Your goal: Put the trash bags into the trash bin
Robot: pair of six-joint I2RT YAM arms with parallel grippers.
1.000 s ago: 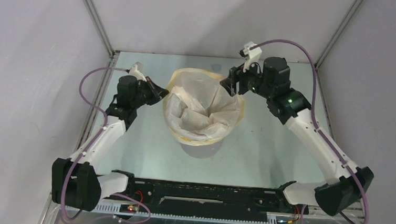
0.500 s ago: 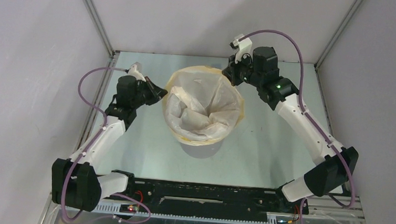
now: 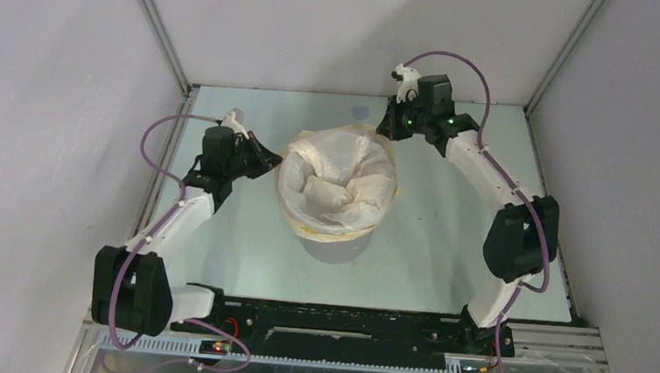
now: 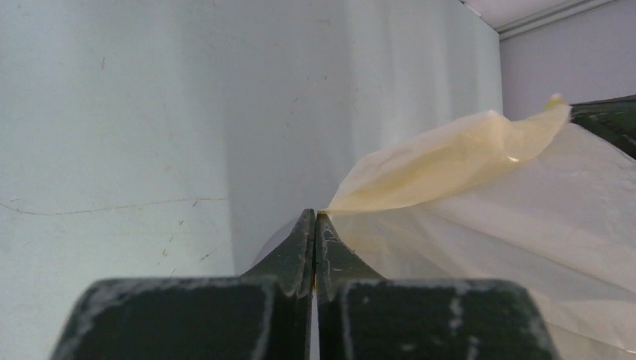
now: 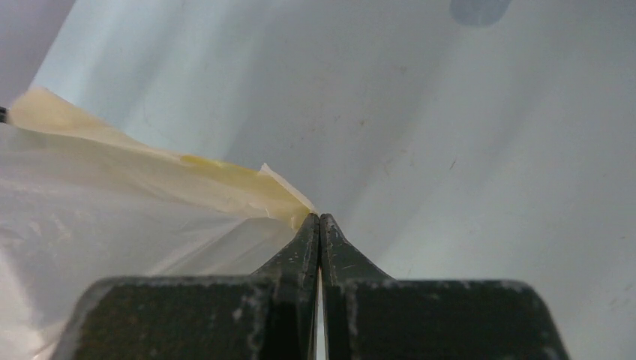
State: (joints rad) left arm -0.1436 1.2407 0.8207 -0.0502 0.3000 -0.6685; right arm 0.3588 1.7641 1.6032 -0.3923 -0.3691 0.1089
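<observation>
The trash bag (image 3: 337, 183), pale cream with a yellow edge band, is draped over the trash bin at the middle of the table and lines it, and part of the bin's grey wall shows below the bag's near edge in the top view. At the bag's left rim my left gripper (image 3: 273, 158) is shut. Its wrist view shows the jaws pressed together at the tips (image 4: 315, 219), with the bag's edge (image 4: 450, 161) running out from them. My right gripper (image 3: 387, 131) is at the far right rim, jaws together (image 5: 319, 219), and the yellow-banded bag edge (image 5: 225, 180) meets their tip.
Grey walls and metal corner posts close in the table on the left, back and right. A small round grey mark (image 3: 361, 111) lies on the table behind the bag. The black base rail (image 3: 343, 323) runs along the near edge. Purple cables loop over both arms.
My right gripper went from open to shut while its arm swung to the bag's far right rim. The bag's mouth has drawn in narrower. My left arm shifted slightly.
</observation>
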